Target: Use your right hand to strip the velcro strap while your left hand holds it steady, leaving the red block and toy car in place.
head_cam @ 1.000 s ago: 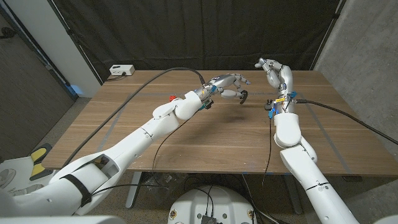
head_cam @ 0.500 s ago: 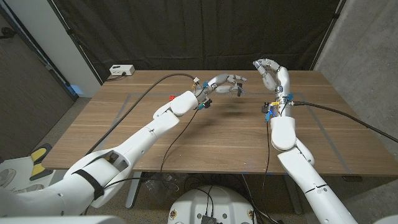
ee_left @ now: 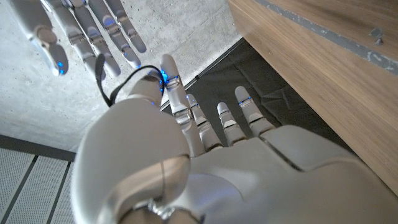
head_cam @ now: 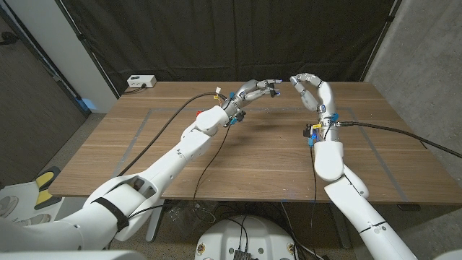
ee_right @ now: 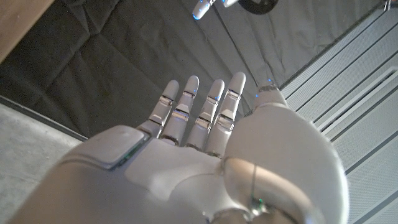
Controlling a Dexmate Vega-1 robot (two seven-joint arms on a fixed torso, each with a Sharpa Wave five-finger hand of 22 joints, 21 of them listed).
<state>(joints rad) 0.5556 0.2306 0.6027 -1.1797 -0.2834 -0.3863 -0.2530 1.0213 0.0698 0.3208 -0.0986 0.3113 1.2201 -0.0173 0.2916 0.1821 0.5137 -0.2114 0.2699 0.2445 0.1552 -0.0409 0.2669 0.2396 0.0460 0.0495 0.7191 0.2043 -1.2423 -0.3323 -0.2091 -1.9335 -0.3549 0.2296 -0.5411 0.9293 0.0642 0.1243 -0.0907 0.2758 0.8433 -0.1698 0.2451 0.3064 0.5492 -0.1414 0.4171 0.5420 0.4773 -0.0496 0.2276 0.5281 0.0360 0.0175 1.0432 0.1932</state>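
Left hand: white robot left hand point(head_cam: 257, 89) raised over far bench edge, a thin black velcro strap loop point(ee_left: 115, 87) pinched at its thumb.
Right hand: white robot right hand point(head_cam: 310, 89) near it, fingers apart, holding nothing.
Bench: brown wooden bench point(head_cam: 238, 159).

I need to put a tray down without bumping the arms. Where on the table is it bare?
The near middle of the table, between both forearms, is bare, as is its left side. The far edge is crowded: left hand and right hand almost meet there.
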